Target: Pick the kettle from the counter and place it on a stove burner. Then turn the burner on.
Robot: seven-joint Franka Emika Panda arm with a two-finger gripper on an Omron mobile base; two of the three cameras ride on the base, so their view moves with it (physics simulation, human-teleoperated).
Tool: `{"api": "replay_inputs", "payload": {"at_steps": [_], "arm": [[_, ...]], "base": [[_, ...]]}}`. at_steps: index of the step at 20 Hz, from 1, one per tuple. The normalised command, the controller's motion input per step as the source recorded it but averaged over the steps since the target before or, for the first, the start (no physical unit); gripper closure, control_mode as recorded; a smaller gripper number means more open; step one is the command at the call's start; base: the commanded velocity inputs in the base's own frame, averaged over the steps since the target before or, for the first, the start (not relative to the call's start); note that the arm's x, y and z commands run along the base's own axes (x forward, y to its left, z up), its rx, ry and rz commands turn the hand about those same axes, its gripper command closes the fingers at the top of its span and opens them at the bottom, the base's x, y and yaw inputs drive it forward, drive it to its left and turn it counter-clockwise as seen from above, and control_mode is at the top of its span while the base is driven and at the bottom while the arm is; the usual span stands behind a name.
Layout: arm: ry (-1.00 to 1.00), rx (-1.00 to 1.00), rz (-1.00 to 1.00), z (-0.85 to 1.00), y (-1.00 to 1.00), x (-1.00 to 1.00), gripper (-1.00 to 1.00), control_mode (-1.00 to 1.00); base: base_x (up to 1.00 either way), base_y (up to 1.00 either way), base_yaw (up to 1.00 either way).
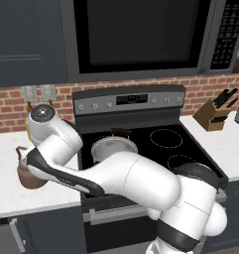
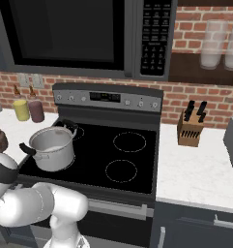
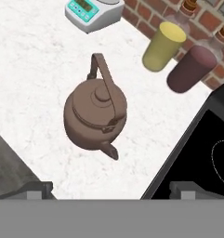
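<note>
The small squat brown metal kettle (image 3: 95, 114) sat upright on the white speckled stone counter (image 3: 34, 69), just left of the glossy black glass cooktop (image 3: 201, 153). The gripper (image 3: 111, 188) hung above it, fingers spread wide, holding nothing. A yellow bottle (image 3: 163, 46) and a maroon bottle (image 3: 191, 69) stood nearby by the brick wall.

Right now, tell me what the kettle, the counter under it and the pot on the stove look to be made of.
Kettle: probably metal, brown with a dull satin sheen on its rounded body.
Counter: stone-look, white with faint grey veining, matte.
Pot: likely steel, silver-grey brushed wall, with dark handles that could be plastic.
</note>
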Motion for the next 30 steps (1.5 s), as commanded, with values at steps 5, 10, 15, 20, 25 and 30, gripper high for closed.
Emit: {"api": "replay_inputs", "payload": {"at_steps": [5, 10, 15, 20, 25, 30], "arm": [[0.00, 0.00, 0.00, -0.17, 0.13, 0.27, -1.00, -1.00], [0.00, 0.00, 0.00, -0.17, 0.24, 0.28, -1.00, -1.00], [0.00, 0.00, 0.00, -0.20, 0.22, 0.29, -1.00, -1.00], [0.01, 0.00, 0.00, -0.21, 0.17, 0.30, -1.00, -1.00], [0.03, 0.00, 0.00, -0.12, 0.08, 0.26, -1.00, -1.00], [0.08, 0.00, 0.00, -0.10, 0.08, 0.20, -1.00, -1.00]], "base": [[0.00, 0.00, 0.00], [0.00, 0.00, 0.00], [0.00, 0.00, 0.00], [0.00, 0.00, 0.00], [0.00, 0.00, 0.00], [0.00, 0.00, 0.00]]}}
